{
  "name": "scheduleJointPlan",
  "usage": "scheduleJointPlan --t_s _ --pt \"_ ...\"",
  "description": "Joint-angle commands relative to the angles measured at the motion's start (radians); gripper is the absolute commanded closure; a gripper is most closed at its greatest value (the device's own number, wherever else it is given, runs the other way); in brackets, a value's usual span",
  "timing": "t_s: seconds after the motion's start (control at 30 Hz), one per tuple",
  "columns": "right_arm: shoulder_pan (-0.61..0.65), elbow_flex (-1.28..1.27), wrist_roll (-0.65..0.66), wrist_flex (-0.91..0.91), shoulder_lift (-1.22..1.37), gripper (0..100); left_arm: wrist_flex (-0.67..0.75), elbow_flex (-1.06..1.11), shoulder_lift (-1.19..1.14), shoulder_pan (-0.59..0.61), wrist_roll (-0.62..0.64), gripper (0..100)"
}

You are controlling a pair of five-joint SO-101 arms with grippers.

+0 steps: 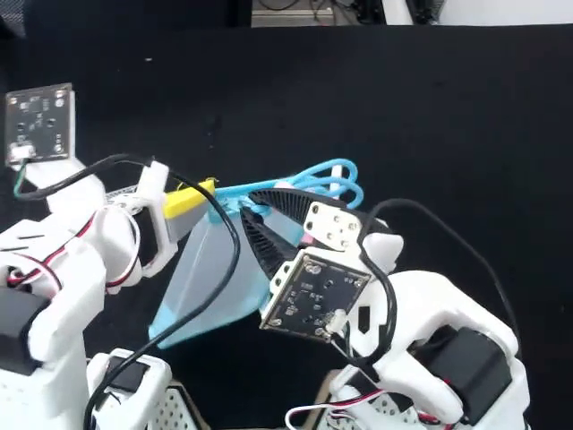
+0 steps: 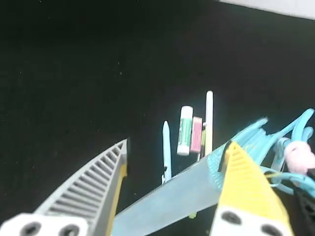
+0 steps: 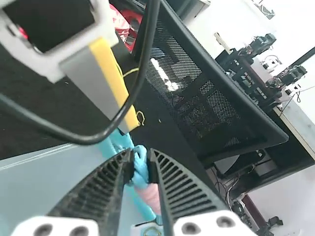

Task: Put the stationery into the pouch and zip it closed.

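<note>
Right gripper (image 3: 140,156), with black ribbed fingers, is clenched on a bundle of light blue cord (image 3: 140,172) close to the upper edge of the pouch. Left gripper (image 2: 177,144), with one grey ribbed finger and one yellow finger, is spread wide and grasps nothing. Its yellow finger (image 2: 241,182) rests against the pouch's upper edge.

Black cloth covers the table (image 1: 403,116), which stretches away behind both white arms. A translucent, pale blue, flat plastic pouch (image 1: 201,278) stands tilted between the two arms. Its upper edge is raised at the grippers and its lower end is down near the arms' bases. From the pouch's upper edge, the light blue cord fans out in loops over the table on the right arm's side. A small, soft pink charm (image 2: 299,156) sits among the cord loops.

Stationery lies on the black table just beyond the pouch's edge, outside the pouch, side by side and roughly parallel: a long white pen (image 2: 209,118), a light blue pen (image 2: 166,147), a white and green glue stick (image 2: 185,130), and a small pink eraser (image 2: 196,134).
</note>
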State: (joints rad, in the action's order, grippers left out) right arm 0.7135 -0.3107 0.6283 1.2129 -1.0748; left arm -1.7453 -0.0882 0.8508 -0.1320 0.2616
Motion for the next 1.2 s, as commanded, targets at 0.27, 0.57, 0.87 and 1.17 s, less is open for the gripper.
scheduleJointPlan --t_s 0.27,0.57,0.87,1.17 --pt "0.005 0.004 0.008 -0.034 -0.010 98.8 -0.015 -0.183 -0.009 0.010 -0.029 70" --pt "0.008 0.004 0.008 -0.035 -0.010 98.8 -0.015 -0.070 0.002 -0.111 -0.071 70" --pt "0.009 0.004 0.008 -0.029 -0.010 98.8 -0.011 -0.176 -0.008 -0.131 -0.069 70" --pt "0.005 0.013 0.026 -0.028 -0.025 98.8 0.038 -0.048 -0.051 -0.131 -0.069 70"
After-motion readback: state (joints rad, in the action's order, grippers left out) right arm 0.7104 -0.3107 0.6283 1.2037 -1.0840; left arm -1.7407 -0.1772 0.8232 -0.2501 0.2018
